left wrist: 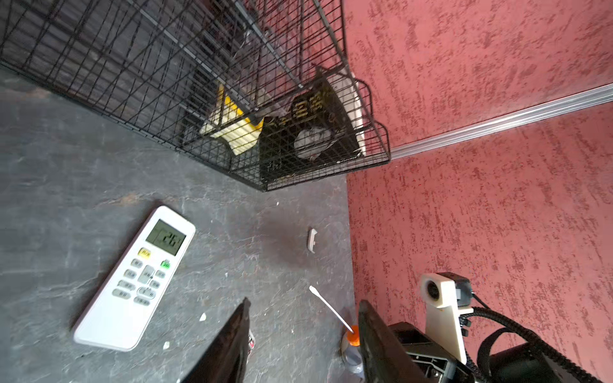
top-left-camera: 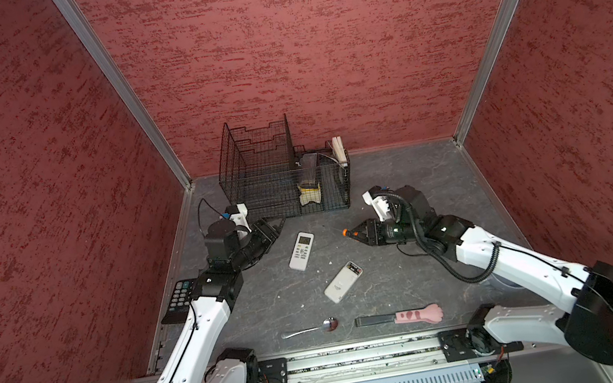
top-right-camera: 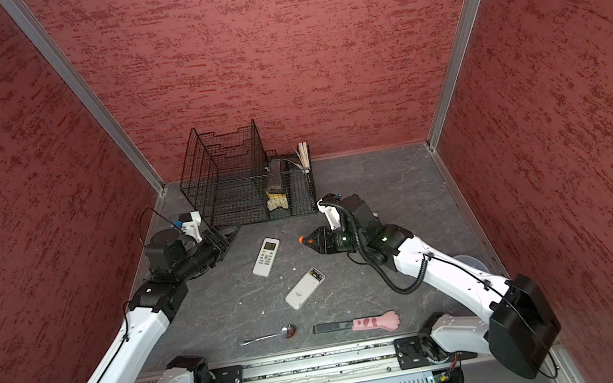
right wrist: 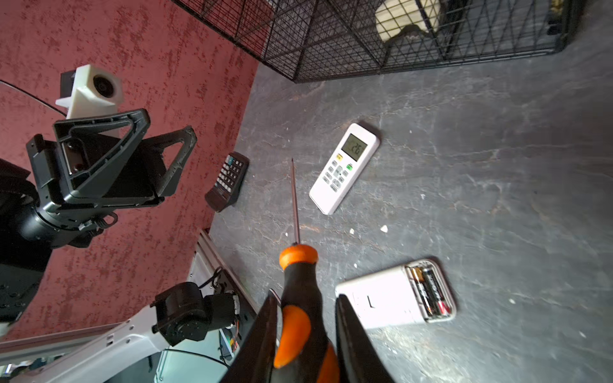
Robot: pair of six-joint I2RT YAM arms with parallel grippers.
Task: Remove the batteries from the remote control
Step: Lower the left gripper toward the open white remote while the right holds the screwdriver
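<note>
The right gripper (right wrist: 306,300) pinches the orange-and-black screwdriver (right wrist: 298,262) by its handle, with the shaft pointing left in both top views. The left gripper (top-left-camera: 277,226) hangs at centre left, fingers spread and holding nothing. The batteries (right wrist: 429,291) sit in the open compartment of the remote control (top-left-camera: 341,284), which lies face down mid-frame.

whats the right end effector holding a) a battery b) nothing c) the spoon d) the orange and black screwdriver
d: the right end effector is shut on the handle of the screwdriver, whose thin shaft sticks out past the fingertips.
</note>
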